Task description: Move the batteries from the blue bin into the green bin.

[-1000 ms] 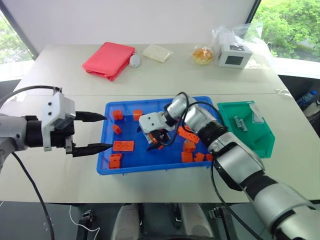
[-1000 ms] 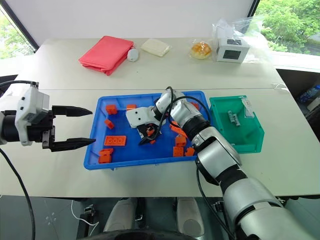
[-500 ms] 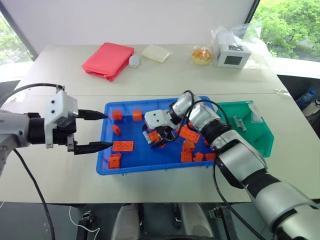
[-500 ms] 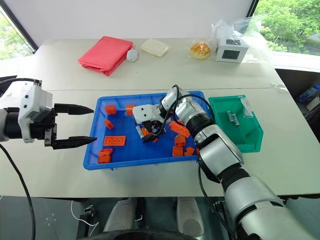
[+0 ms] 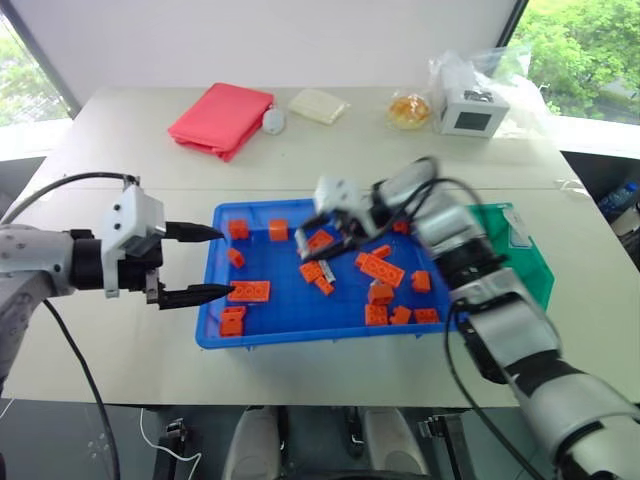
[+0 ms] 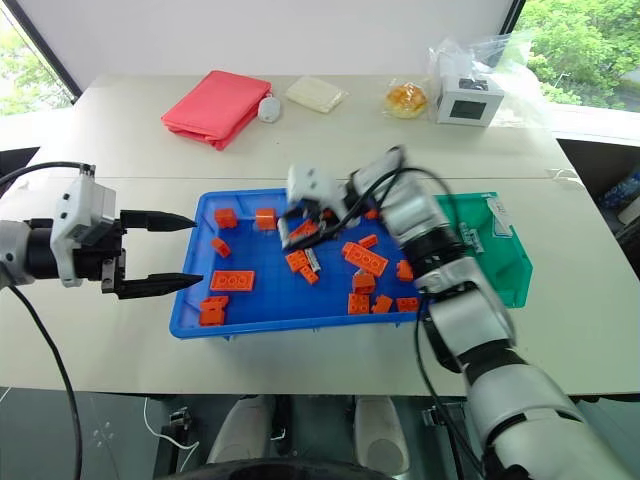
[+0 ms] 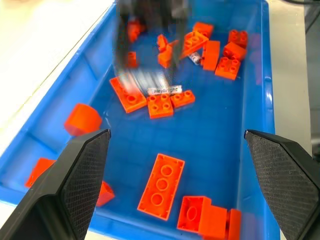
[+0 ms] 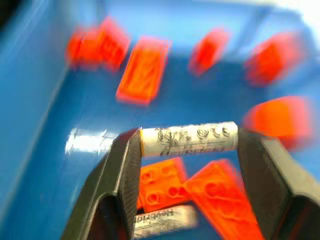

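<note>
- Two end effectors are mine: the right end effector (image 8: pixel 187 165) has its two black fingers pressed against the ends of one battery (image 8: pixel 189 139), carried crosswise between them above the blue bin (image 5: pixel 300 325).
- Seen from my head, that right end effector (image 5: pixel 322 232) hangs over the far middle of the blue bin, blurred.
- Another battery (image 7: pixel 165 90) lies on the bin floor, beside orange bricks (image 7: pixel 161 105).
- My left end effector (image 5: pixel 205 262) is level at the bin's left rim, its fingers spread wide with nothing between them.
- More orange bricks (image 5: pixel 380 270) lie scattered across the blue floor; a long one (image 5: pixel 247 291) sits near my left fingertips.
- Just right of the blue bin on the tabletop (image 5: pixel 120 350) stands the green bin (image 6: pixel 508 262), partly behind my right arm.
</note>
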Robot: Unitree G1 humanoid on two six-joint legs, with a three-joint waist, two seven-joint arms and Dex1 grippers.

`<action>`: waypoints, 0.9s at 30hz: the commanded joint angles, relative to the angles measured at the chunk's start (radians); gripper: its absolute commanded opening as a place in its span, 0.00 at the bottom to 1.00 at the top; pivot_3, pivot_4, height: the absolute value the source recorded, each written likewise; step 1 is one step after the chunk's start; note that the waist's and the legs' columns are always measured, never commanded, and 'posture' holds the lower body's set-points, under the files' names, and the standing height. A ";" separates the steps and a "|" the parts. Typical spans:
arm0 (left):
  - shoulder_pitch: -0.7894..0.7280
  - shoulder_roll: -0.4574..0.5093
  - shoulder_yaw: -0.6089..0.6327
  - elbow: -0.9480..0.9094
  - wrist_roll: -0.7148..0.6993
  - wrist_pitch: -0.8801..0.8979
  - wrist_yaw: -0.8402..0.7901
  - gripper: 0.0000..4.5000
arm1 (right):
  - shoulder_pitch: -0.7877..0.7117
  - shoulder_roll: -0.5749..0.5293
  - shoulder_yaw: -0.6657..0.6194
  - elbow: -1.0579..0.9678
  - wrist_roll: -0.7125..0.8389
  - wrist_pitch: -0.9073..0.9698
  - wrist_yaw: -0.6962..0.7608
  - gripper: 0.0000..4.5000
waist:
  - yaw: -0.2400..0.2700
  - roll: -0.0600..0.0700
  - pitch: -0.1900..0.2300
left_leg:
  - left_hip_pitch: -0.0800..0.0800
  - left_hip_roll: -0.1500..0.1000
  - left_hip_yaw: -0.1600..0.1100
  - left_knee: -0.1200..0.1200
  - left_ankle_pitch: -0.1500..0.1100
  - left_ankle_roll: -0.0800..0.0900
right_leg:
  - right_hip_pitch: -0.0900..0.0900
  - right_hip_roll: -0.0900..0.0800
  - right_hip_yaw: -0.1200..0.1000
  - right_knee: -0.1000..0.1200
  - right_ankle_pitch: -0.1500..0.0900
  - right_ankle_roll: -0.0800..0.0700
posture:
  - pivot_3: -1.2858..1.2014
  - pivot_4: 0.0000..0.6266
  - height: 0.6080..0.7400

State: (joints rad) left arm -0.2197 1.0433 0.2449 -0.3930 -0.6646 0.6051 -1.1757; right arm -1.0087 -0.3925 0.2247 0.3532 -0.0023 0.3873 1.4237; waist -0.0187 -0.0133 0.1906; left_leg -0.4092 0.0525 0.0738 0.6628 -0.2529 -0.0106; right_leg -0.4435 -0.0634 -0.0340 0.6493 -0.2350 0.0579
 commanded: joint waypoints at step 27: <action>-0.210 -0.114 -0.174 0.115 0.077 -0.070 -0.036 1.00 | 0.274 -0.385 -0.186 -0.568 0.285 0.434 -0.326 1.00 | -0.001 -0.002 0.001 | 0.001 0.000 0.001 0.000 0.000 0.001 | 0.000 0.002 0.003 -0.001 0.000 0.000 | 0.52 0.24 0.95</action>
State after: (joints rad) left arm -0.4326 0.9151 0.0282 -0.2485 -0.5780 0.5359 -1.2181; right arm -0.7233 -0.8038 -0.0130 -0.1931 0.2634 0.8247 1.0988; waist -0.0200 -0.0154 0.1914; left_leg -0.4083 0.0530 0.0741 0.6627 -0.2534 -0.0094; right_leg -0.4438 -0.0606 -0.0311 0.6483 -0.2352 0.0579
